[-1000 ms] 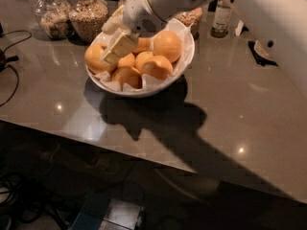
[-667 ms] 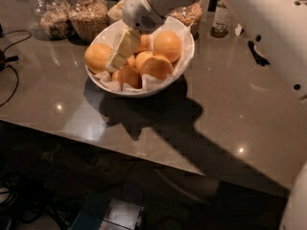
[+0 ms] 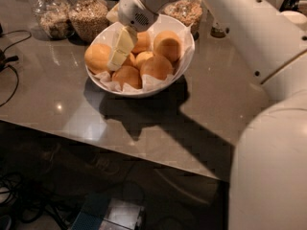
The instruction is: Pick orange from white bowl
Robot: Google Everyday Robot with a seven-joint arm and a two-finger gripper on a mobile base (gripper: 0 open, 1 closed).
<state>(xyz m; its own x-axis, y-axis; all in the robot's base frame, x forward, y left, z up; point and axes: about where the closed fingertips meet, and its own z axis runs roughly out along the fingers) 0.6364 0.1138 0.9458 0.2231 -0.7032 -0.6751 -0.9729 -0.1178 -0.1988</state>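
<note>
The orange (image 3: 98, 57) lies at the left rim of the white bowl (image 3: 186, 51) on the bench (image 3: 57, 95). The end effector (image 3: 119, 49) reaches into the bowl just beside it; it is wide apart.

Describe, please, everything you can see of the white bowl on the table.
The white bowl is wide, shallow, round and glossy, probably ceramic. It rests on the grey table, close to glass jars of grain. Crinkled white paper lines it, and several oranges fill it. The claw hangs down into its left half, among the fruit.
</note>
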